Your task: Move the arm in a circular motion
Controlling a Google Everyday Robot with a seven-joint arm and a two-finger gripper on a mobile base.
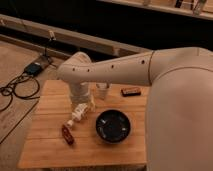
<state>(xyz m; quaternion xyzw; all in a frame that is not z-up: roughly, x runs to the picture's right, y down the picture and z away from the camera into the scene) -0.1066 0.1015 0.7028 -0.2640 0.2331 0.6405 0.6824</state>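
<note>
My arm [115,70] holds the gripper [78,113] well above the wooden surface [45,150], near a dark bowl [113,126] and a brown bar [67,134]. I cannot tell how the jaws stand. Cables [12,92] lie on the floor.

This looks like a robotics lab or test room. A plain wooden table [50,145] stands with loose black cables [15,92] and a small blue box [34,67] on the floor to its left, and a pale rail [75,40] runs behind it. A large white arm [115,70] reaches over the table, its end effector [77,116] well above the table, left of and behind its middle.
</note>
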